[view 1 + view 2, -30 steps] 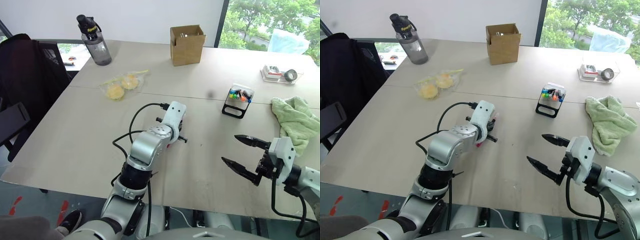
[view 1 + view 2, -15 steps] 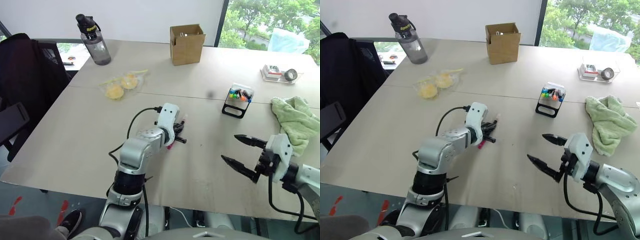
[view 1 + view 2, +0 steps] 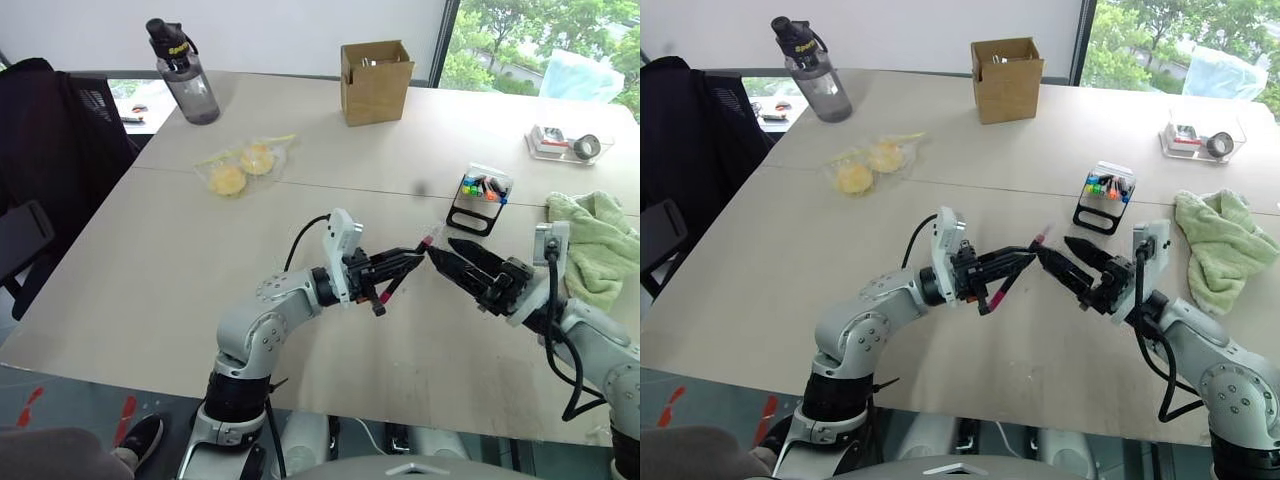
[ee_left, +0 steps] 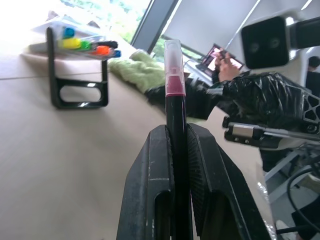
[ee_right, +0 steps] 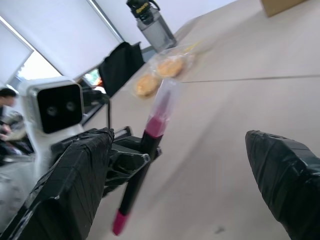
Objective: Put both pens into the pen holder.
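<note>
My left gripper (image 3: 408, 262) is shut on a slim black pen (image 3: 397, 280) with magenta and white ends, held off the table and pointing to the right. In the left wrist view the pen (image 4: 175, 100) stands upright between the two pads. My right gripper (image 3: 441, 248) is open, its fingertips close beside the pen's upper end; whether they touch it is unclear. In the right wrist view the pen (image 5: 151, 131) lies between the spread fingers (image 5: 75, 185). The pen holder (image 3: 478, 201) stands behind on the table, with coloured caps and a black barrel with a blue end (image 4: 109, 46) in it.
A green cloth (image 3: 592, 240) lies right of the holder. Farther back are a clear tray with a tape roll (image 3: 565, 145), a brown cardboard box (image 3: 375, 85), a bag of yellow food (image 3: 240, 170) and a grey bottle (image 3: 187, 85). A black chair (image 3: 50, 140) stands at the table's left.
My left gripper has lifted the pen off the table and swung it to the right. My right gripper has rolled and moved up and left, to the pen's tip.
</note>
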Controlling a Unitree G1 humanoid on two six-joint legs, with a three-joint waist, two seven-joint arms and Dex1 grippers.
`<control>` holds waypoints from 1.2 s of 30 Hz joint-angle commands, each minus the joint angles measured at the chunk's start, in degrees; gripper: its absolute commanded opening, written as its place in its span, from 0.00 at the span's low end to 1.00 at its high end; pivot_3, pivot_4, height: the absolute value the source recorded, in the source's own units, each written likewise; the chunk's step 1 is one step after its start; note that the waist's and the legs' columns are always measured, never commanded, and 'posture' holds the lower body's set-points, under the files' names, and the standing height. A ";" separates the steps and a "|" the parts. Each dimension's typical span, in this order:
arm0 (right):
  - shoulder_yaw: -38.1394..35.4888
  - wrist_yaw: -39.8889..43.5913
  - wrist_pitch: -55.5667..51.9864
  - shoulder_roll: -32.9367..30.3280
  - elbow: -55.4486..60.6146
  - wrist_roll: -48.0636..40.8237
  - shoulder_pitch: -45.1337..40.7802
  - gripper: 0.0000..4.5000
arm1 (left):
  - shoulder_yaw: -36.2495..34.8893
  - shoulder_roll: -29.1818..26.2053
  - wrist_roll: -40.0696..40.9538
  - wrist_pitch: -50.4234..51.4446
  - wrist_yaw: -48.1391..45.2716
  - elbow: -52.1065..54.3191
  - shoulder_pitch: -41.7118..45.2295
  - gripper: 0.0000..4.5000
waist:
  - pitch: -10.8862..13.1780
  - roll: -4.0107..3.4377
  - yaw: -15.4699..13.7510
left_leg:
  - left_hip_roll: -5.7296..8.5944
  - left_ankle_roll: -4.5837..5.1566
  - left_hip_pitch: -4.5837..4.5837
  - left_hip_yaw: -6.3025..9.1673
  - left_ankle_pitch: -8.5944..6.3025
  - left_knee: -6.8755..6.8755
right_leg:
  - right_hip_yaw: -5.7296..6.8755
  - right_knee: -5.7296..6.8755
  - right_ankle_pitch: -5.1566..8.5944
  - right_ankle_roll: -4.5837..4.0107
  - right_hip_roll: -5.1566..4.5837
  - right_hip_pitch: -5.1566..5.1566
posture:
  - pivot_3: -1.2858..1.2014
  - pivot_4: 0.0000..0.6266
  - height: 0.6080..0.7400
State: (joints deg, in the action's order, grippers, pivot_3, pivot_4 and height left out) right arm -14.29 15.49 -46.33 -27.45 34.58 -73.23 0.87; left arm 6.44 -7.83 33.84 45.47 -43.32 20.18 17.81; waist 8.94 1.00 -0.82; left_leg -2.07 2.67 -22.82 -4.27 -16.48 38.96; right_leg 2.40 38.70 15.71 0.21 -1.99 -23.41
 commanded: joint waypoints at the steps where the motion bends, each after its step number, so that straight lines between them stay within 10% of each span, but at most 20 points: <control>1: -0.70 -3.32 -0.24 -0.48 1.90 -6.26 -0.25 1.00 | 1.20 -0.49 2.16 -1.49 -1.31 2.49 0.52 0.01 | 0.00 0.00 0.03 | 0.00 0.01 0.00 0.00 -0.01 0.00 | 0.00 0.00 0.00 0.00 0.01 0.00 | 0.52 0.24 0.99; 9: 1.55 -4.57 1.06 -0.46 2.72 -8.29 -0.98 0.84 | 2.82 -1.53 3.84 -1.07 -1.11 2.64 0.66 0.00 | 0.00 0.00 0.07 | -0.02 0.04 0.02 0.01 -0.02 0.00 | -0.01 0.02 0.01 0.02 0.11 -0.02 | 0.52 0.24 0.99; 17: 2.29 -4.04 2.17 -1.08 3.48 -8.96 -0.62 0.02 | 2.98 -2.28 6.03 0.13 0.19 2.49 0.70 0.00 | 0.00 0.00 0.07 | -0.02 -0.02 0.02 0.01 0.01 0.00 | -0.01 0.02 0.01 0.03 0.11 -0.02 | 0.52 0.24 0.99; 26: 0.84 -3.26 12.29 3.40 4.42 2.34 -1.94 0.02 | 2.77 -3.29 1.36 -3.68 4.86 0.33 3.60 0.84 | 0.00 0.00 0.03 | -0.01 -0.06 0.02 0.01 0.04 0.00 | -0.02 0.02 0.01 0.04 0.13 -0.02 | 0.52 0.24 0.99; 36: 4.25 -0.76 37.91 4.01 -1.38 42.57 -15.01 0.02 | 1.35 -5.01 -3.12 -7.62 8.12 -2.17 8.80 0.84 | 0.00 -0.01 0.12 | -0.01 -0.18 0.06 -0.04 0.11 0.02 | -0.08 0.10 0.01 0.04 0.20 -0.09 | 0.52 0.24 0.99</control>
State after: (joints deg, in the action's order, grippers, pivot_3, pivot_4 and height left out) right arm -10.90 14.15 -12.99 -23.36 33.07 -36.15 -13.38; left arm 7.33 -12.84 31.42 38.99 -35.55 17.12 25.56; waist 8.94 0.99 -0.70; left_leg -2.10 2.47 -22.77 -4.30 -16.37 38.98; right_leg 2.33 38.80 15.72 0.25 -1.77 -23.50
